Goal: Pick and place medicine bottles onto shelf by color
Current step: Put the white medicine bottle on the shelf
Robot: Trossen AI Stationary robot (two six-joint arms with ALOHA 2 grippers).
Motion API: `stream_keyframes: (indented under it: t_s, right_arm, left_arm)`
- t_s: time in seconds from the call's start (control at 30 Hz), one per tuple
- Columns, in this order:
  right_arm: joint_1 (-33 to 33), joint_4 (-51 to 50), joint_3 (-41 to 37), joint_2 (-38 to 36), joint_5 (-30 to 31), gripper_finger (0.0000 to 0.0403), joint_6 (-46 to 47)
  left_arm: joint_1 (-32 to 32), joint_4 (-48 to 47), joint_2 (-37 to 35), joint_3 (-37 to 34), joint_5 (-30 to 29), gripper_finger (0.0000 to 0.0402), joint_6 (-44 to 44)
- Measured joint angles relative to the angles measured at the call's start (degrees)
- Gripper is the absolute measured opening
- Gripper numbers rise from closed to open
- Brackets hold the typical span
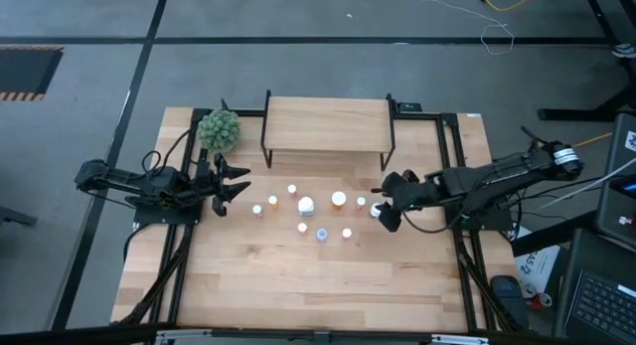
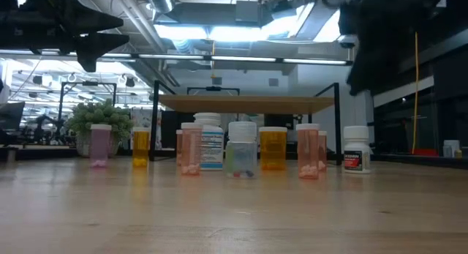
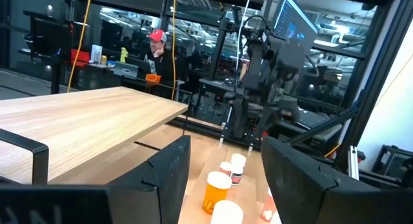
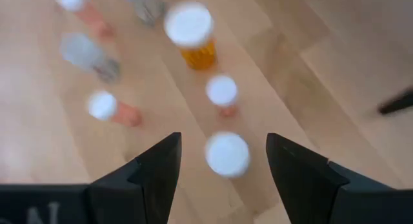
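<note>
right gripper (image 4: pixel 222 161) hangs part open over a white-capped bottle (image 4: pixel 227 154), left gripper (image 1: pixel 238 183) open and idle; neighbouring bottles (image 4: pixel 221 93) look close, so a finger may topple one.

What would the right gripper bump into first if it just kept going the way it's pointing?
Most likely the white-capped bottle sitting right between the open right gripper fingers, the nearest one at that end of the bottle cluster. How far above the cap it hangs is hard to judge.
</note>
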Motion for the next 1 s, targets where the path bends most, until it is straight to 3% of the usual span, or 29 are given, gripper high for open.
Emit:
stream_keyframes:
  t_s: [0.4, 0.7, 1.0]
  right_arm:
    - [-1.74, 0.24, -0.02, 9.75, -0.26, 0.0229, 16.52]
    - [-2.40, 2.09, -0.34, 14.17, -1.91, 0.0229, 16.97]
    - [-2.40, 3.12, -0.11, 14.10, -2.66, 0.0229, 16.17]
  left_arm:
    - [0.02, -0.02, 0.00, 0.00, -1.99, 0.0186, -0.14]
    - [0.02, 0.01, 0.00, 0.00, -1.99, 0.0186, -0.40]
    - [0.00, 0.01, 0.00, 0.00, -2.02, 0.0186, -0.42]
